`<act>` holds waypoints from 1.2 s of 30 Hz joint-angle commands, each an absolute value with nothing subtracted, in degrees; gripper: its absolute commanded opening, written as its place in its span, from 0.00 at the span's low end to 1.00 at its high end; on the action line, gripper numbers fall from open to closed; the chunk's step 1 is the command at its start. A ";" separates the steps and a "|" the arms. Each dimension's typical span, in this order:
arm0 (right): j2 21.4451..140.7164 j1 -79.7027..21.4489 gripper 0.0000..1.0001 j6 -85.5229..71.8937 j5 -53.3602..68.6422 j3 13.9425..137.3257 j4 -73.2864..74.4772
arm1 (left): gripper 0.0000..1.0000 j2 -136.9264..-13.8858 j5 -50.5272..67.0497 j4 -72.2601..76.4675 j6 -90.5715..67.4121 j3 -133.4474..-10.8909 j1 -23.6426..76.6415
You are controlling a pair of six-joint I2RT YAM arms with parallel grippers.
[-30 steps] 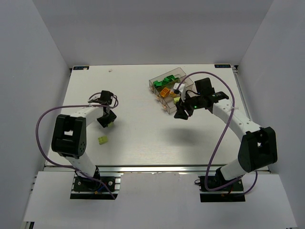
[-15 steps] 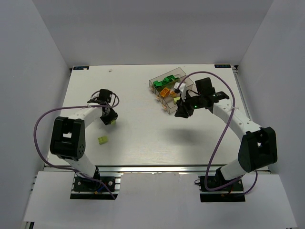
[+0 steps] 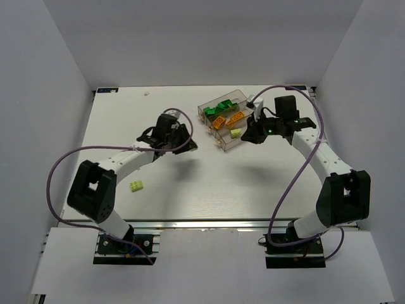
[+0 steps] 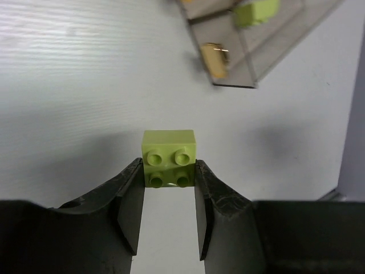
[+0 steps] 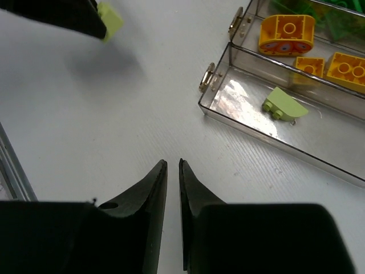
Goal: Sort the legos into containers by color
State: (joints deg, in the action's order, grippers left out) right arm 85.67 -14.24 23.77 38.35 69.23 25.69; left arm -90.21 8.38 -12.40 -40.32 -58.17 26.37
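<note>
Gripping the pale yellow-green brick (image 4: 169, 149) in your left gripper (image 4: 169, 174) above the table (image 4: 68, 68), short of the tray (image 4: 239, 74), you should aim low over its near trough (image 5: 325, 140); your right gripper (image 5: 172, 165) hangs nearly closed, empty.

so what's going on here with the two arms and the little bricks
It's a color sort into a three-trough tray. The left gripper holds a pale green brick above the table, short of the tray. The right gripper hovers beside the tray, nearly shut and empty. Green bricks, orange bricks and one pale green piece lie in separate troughs. Another pale brick sits loose on the table.
</note>
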 commanded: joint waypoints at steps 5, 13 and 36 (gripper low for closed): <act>85.52 -10.37 0.20 20.30 41.57 70.31 23.29 | 0.02 -99.22 12.75 -8.08 -35.33 -72.48 34.27; 84.90 -8.88 0.21 20.65 42.71 69.17 23.38 | 0.10 -113.54 11.16 -12.90 -34.54 -88.40 36.82; 85.69 -7.65 0.22 20.48 44.38 68.20 23.03 | 0.49 -125.42 6.07 -21.80 -32.70 -107.49 38.49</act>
